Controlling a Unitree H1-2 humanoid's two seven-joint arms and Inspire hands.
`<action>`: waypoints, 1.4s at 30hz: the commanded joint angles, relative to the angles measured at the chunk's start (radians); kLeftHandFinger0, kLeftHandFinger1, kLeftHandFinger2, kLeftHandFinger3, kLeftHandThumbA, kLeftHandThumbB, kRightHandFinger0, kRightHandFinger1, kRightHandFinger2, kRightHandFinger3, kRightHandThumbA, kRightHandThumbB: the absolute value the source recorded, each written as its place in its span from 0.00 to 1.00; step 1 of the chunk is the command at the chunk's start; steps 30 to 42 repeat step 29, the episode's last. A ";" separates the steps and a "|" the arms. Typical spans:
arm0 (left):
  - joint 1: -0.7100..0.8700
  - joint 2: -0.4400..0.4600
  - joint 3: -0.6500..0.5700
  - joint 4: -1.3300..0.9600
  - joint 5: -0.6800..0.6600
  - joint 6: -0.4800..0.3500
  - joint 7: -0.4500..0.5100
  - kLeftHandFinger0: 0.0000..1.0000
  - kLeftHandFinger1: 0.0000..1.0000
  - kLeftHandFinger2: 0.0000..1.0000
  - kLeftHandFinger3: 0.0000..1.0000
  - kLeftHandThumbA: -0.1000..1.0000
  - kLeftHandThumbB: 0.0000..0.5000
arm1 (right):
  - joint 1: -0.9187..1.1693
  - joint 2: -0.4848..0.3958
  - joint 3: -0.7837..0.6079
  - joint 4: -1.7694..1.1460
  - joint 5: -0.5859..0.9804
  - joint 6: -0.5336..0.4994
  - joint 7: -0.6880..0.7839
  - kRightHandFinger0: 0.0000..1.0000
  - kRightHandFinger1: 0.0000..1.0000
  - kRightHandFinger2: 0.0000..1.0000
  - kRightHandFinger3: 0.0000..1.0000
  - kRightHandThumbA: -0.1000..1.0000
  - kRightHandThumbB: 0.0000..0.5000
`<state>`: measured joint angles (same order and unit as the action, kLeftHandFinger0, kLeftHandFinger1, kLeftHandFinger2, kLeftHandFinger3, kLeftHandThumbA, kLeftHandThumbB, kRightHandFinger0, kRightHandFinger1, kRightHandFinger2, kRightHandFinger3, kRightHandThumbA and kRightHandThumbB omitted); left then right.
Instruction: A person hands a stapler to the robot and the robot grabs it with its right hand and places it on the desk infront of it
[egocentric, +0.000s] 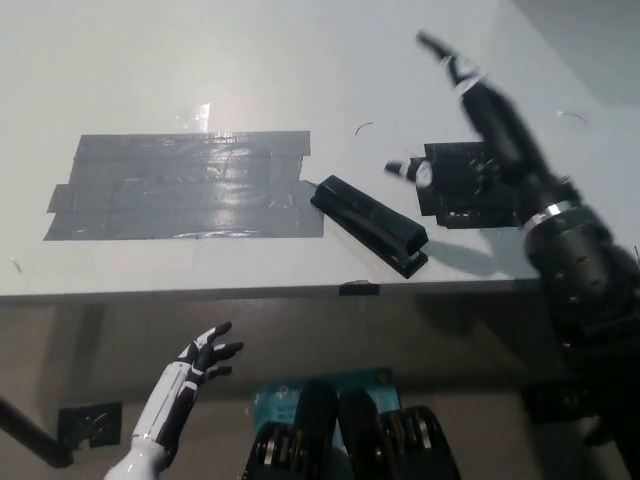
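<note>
Black stapler (370, 225) flat on desk (300, 70), right hand (480, 110) above, apparently spread empty (left hand (200, 360) splayed below).

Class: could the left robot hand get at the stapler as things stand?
Probably not easily: the left robot hand hangs open below the desk edge, and the stapler lies on top, toward the right robot hand.

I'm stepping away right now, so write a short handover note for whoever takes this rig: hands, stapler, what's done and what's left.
Right hand: open, raised above the desk, holding nothing.
Left hand: open, resting below the desk edge at lower left.
Stapler: lying flat on the desk, just right of the grey tape patch, near the front edge.
Done: stapler placed and released.
Left: probably only bringing the right arm back.
</note>
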<state>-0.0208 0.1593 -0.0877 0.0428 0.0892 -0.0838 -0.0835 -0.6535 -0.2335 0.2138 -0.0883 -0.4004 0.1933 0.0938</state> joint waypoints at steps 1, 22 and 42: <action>-0.039 0.011 0.011 -0.017 -0.010 -0.005 -0.013 0.84 0.88 0.81 0.91 1.00 0.95 | -0.049 -0.032 -0.089 -0.265 0.040 0.046 0.025 1.00 1.00 1.00 1.00 1.00 0.86; 0.055 -0.021 0.008 0.018 -0.045 -0.096 -0.006 1.00 1.00 1.00 1.00 1.00 0.95 | 0.725 0.117 -0.120 -0.337 0.299 -0.160 -0.006 1.00 1.00 1.00 1.00 1.00 0.75; 0.068 -0.032 0.011 0.025 -0.041 -0.099 0.002 1.00 1.00 1.00 1.00 1.00 0.95 | 0.701 0.132 -0.133 -0.099 0.364 -0.169 0.050 1.00 1.00 1.00 1.00 0.98 0.68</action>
